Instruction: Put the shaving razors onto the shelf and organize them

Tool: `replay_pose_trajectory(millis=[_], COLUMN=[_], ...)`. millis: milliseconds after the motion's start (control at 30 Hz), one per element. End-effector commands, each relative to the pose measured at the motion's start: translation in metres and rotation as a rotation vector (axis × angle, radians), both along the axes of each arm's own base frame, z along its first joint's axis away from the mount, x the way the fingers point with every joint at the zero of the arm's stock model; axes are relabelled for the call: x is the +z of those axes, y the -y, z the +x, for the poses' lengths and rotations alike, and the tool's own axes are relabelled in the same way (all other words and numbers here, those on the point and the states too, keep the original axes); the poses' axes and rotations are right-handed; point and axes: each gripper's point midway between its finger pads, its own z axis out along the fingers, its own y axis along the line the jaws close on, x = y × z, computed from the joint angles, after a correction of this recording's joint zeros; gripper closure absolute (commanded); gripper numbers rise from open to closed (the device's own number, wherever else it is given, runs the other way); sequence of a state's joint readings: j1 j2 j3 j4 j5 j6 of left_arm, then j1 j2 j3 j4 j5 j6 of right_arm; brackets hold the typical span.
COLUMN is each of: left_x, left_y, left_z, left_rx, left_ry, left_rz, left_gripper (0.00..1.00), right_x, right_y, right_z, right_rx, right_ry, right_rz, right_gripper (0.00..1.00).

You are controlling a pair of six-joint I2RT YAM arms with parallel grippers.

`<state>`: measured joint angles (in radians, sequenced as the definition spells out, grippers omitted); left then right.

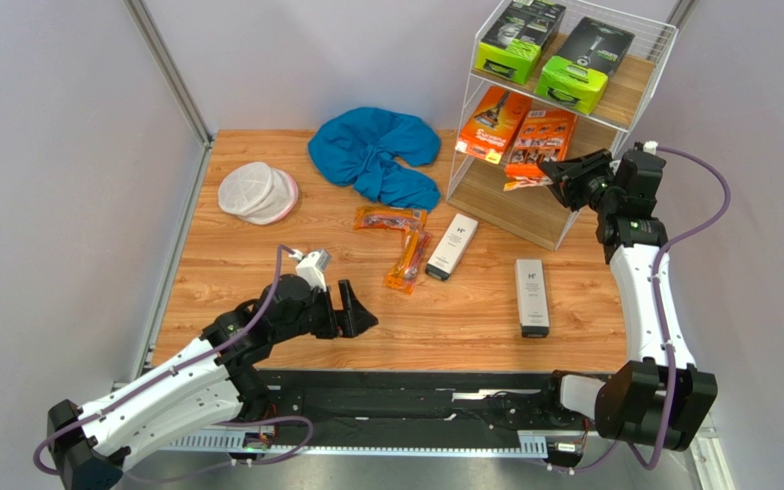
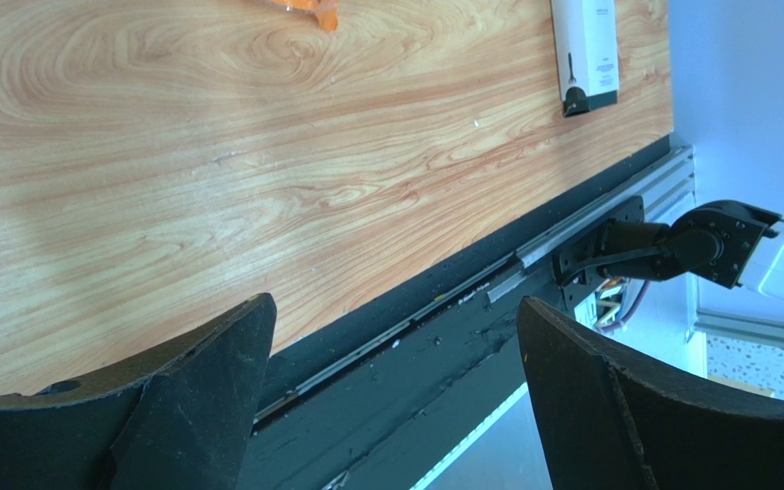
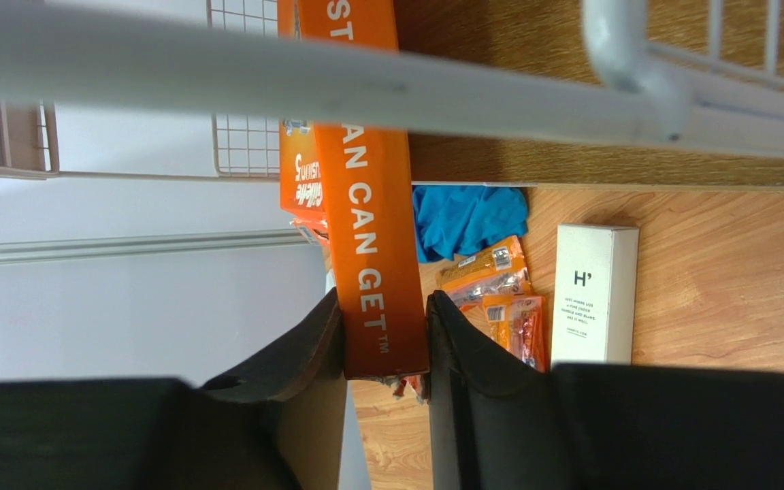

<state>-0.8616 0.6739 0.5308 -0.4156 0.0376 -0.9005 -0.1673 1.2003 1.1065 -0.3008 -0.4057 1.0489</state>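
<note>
Pale walls enclose a wooden counter (image 1: 263,296) with the shelf (image 1: 662,41) at its back right corner. The right gripper (image 3: 384,306) pinches an orange carton (image 3: 365,204) by its end at the shelf's middle tier. The left gripper (image 1: 358,306) hangs spread wide above the counter's near edge, holding nothing. One white box (image 1: 452,246), another white box (image 1: 532,296) and bagged razors (image 1: 391,218) lie on the counter.

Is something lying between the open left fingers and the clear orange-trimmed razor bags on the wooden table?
Nothing visible does. Only bare wooden table separates the left fingers from the clear orange-trimmed razor bags; the slim white box lies beyond them.
</note>
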Motion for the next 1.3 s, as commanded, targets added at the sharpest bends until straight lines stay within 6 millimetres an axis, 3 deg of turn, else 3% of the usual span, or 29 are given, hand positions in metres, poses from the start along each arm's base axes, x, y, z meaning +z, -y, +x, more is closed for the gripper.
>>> replay_pose_trajectory(millis=[0, 100, 367, 667, 867, 1067, 1133, 1200, 1267], left_x=[0.003, 0.006, 0.005, -0.003, -0.005, -0.005, -0.007, -0.006, -0.006], left_y=[0.005, 0.006, 0.003, -0.002, -0.003, -0.003, -0.003, -0.003, -0.002], left_z=[-0.004, -0.006, -0.01, -0.016, -0.017, -0.016, -0.016, -0.016, -0.016], left_rx=[-0.022, -0.032, -0.044, -0.041, -0.041, -0.042, -0.04, -0.04, -0.044], left_ry=[-0.002, -0.005, 0.001, -0.01, -0.014, -0.012, -0.014, -0.015, -0.017], left_rz=[-0.042, -0.056, -0.058, -0.062, -0.057, -0.052, -0.048, -0.05, -0.05], left_gripper=[0.04, 0.05, 0.05, 0.05, 0.05, 0.05, 0.05, 0.05, 0.05], right_x=[0.035, 0.038, 0.032, 0.0, 0.0, 0.007, 0.009, 0.011, 0.004], right_y=[0.008, 0.014, 0.016, 0.011, 0.006, -0.006, -0.009, -0.011, -0.011], right_z=[0.003, 0.004, 0.002, -0.015, -0.031, -0.042, -0.045, -0.046, -0.044], right_rx=[-0.017, -0.052, -0.049, -0.033, -0.029, 0.025, 0.039, 0.042, 0.047], right_ry=[0.102, 0.112, 0.08, 0.032, 0.054, 0.08, 0.103, 0.119, 0.102], right_rz=[-0.079, -0.097, -0.119, -0.117, -0.102, -0.071, -0.061, -0.054, -0.047], right_gripper=[0.59, 0.47, 0.38, 0.33, 0.3, 0.35, 0.41, 0.56, 0.61])
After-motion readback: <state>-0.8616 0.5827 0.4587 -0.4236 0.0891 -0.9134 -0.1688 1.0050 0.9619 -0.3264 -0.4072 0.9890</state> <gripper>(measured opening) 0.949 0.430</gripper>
